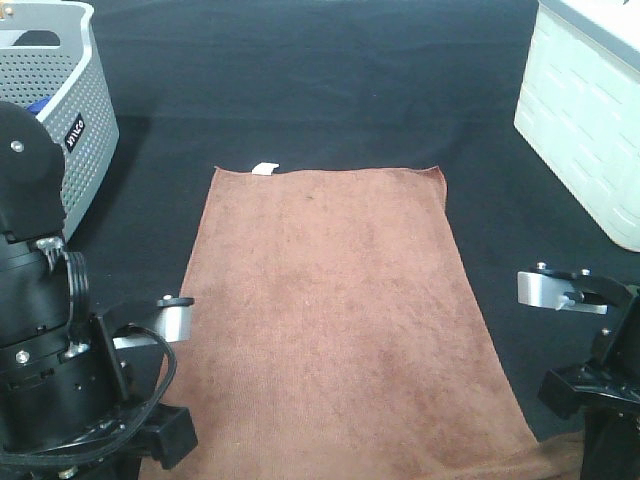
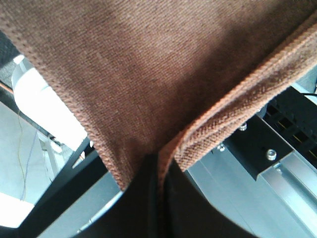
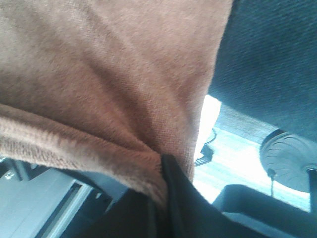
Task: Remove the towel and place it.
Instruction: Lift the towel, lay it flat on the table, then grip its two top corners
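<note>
Exterior high: towel (image 1: 340,310) flat on the table (image 1: 330,90), left end effector (image 2: 157,161) and right end effector (image 3: 161,166) clenching its 7 and 5 o'clock corners; only letting go remains, I'd say.

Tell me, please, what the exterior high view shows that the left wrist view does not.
Only the exterior high view shows most of the towel spread on the dark table, its white tag at the far edge, the grey basket and the white crate. Only the left wrist view shows the left gripper shut on the towel's stitched edge. Both show the brown towel fabric.
</note>
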You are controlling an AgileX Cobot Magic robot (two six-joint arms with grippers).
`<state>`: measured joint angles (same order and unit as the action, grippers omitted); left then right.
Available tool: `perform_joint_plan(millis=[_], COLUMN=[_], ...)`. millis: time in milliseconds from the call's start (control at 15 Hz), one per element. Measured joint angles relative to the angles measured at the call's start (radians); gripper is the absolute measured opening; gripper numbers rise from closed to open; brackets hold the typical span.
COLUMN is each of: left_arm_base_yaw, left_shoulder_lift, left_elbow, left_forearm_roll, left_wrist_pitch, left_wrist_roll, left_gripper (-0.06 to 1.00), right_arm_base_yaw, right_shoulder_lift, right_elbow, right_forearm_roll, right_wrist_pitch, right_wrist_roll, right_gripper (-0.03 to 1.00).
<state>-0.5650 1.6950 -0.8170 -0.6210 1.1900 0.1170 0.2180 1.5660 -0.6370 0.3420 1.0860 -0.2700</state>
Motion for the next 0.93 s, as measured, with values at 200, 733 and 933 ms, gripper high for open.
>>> perform_joint_plan(millis=[200,733,933], left_arm_base_yaw=[0.000,-0.067,-0.133], left_shoulder_lift=[0.000,0.000,0.000], left_elbow=[0.000,0.000,0.000], left_forearm_roll=[-0.027,-0.091,-0.091], left_wrist_pitch=[-0.006,-0.041,-0.052], left_wrist_roll=[-0.007,-0.007,-0.007], left_gripper=[0.00,0.62,0.71], right_arm_base_yaw=[0.000,0.000,0.000], right_shoulder_lift=[0.000,0.000,-0.024], right_elbow=[0.001,0.003,0.003], right_forearm_roll=[0.038,0.144,0.142], right_wrist_pitch=[0.003,0.004,0.004], right_wrist_roll=[-0.018,-0.076,-0.076], right_gripper=[0.04,0.56,0.68])
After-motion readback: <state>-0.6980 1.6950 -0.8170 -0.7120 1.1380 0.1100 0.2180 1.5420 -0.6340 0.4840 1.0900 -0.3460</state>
